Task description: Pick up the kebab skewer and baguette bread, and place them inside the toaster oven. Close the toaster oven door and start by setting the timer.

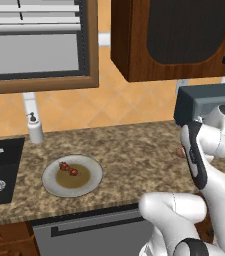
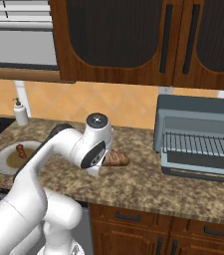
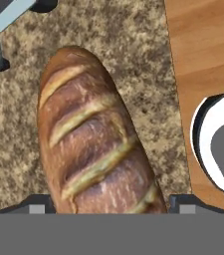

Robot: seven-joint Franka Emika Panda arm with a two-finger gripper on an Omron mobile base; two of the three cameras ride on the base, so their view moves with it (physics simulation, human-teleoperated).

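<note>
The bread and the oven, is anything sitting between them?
No. In the right base view, just bare speckled counter lies between the baguette bread and the open toaster oven.

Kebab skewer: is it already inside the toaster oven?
No, the kebab skewer lies on the plate on the counter.

A speckled brown granite counter point(image 1: 134, 145) runs below dark wood wall cabinets point(image 2: 133, 40) and a tan tiled backsplash point(image 1: 109, 107). A round grey plate point(image 1: 95, 175) sits on the counter near a black sink point(image 1: 1, 170). A white soap dispenser point(image 1: 34, 129) stands upright by the sink's back right corner.
</note>
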